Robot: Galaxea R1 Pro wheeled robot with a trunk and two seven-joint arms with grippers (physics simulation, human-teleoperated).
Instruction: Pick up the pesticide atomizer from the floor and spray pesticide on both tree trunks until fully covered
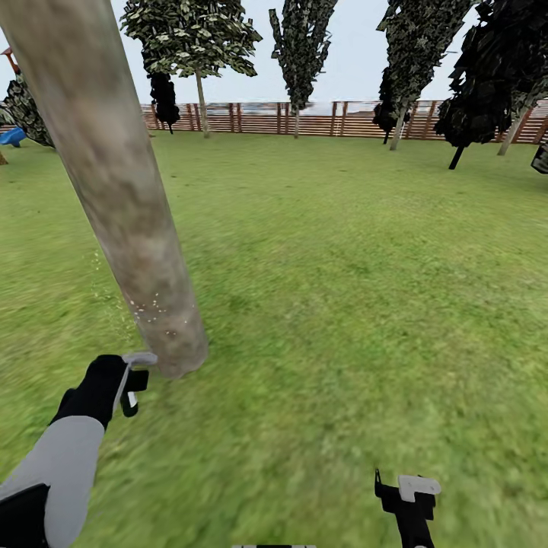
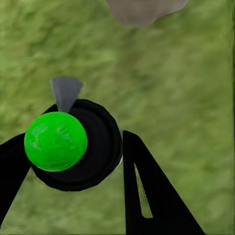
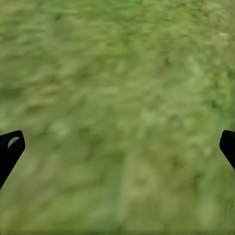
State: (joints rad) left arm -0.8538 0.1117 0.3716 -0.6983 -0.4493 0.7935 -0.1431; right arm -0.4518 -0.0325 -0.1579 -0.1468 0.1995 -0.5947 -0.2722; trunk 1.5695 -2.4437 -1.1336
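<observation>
The tree trunk (image 1: 114,183) nearest you was pale grey-brown with mottled bark, flecked near its base by tiny whitish specks of pesticide (image 1: 148,308). The lawn (image 1: 342,289) was mid green, patchy in tone. Your left gripper (image 2: 73,161) was black, on a pale grey forearm, and the atomizer (image 2: 78,144) it held showed a bright green round top on a black body, with a grey nozzle. Your right gripper (image 1: 407,495) was black with a light grey plate. The fence (image 1: 320,118) was brown, in horizontal slats. The far trees (image 1: 301,38) carried dark green speckled foliage; the sky behind was pale grey.
</observation>
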